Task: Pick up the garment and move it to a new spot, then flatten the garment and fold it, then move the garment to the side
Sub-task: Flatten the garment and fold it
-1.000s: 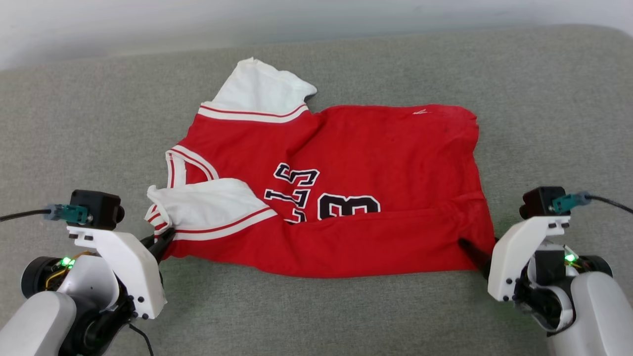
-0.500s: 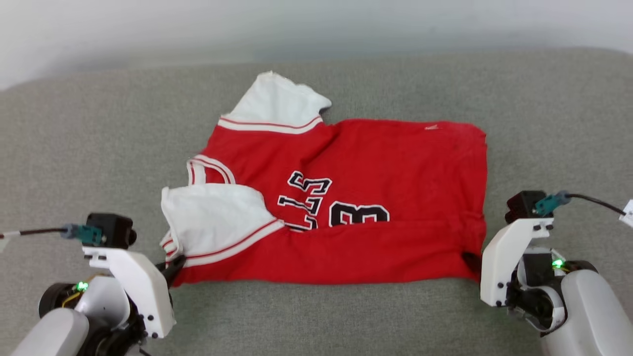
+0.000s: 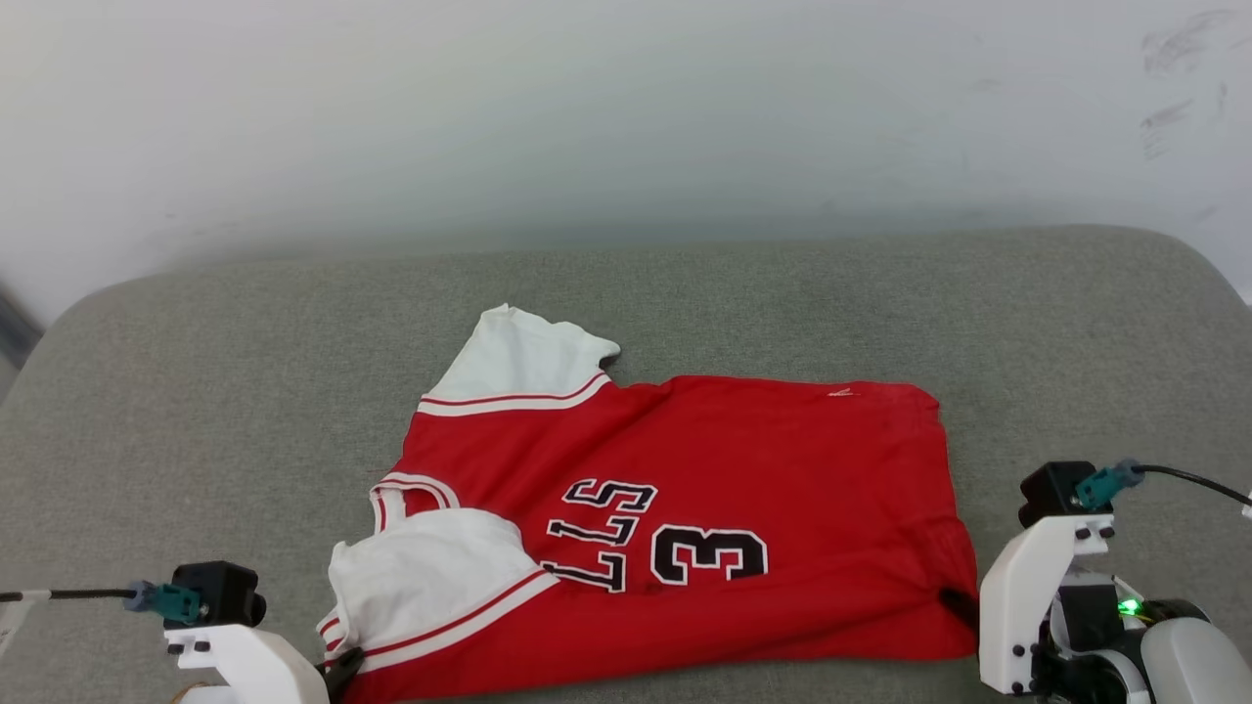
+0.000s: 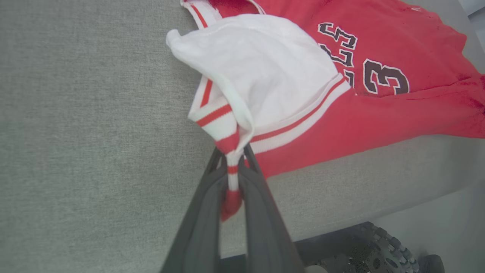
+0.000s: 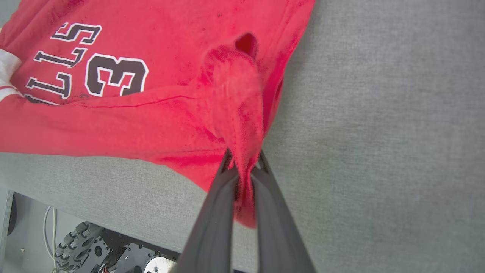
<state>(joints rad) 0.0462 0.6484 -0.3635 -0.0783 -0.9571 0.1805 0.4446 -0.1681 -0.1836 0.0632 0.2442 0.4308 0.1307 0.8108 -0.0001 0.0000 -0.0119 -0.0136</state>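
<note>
The garment [image 3: 743,469], a red jersey with white sleeves, striped trim and a black "3", lies spread on the grey cushion with its near edge by the front rim. My left gripper [image 4: 233,153] is shut on the striped cuff of the near white sleeve [image 4: 265,68]; in the head view its tip [image 3: 344,663] peeks out at the jersey's lower left corner. My right gripper [image 5: 244,161] is shut on a bunched red hem corner [image 5: 237,94], seen in the head view [image 3: 959,604] at the jersey's lower right corner.
The grey cushion [image 3: 196,391] stretches wide on both sides of the jersey and behind it, up to a pale wall [image 3: 587,117]. Its front edge drops off just below the grippers, where the robot's wheeled base [image 5: 94,246] shows.
The head camera has tilted up, so the jersey sits lower in the picture and more wall shows. My left gripper keeps its hold, my right gripper has closed on the hem, and the jersey's near edge has been drawn toward the cushion's front.
</note>
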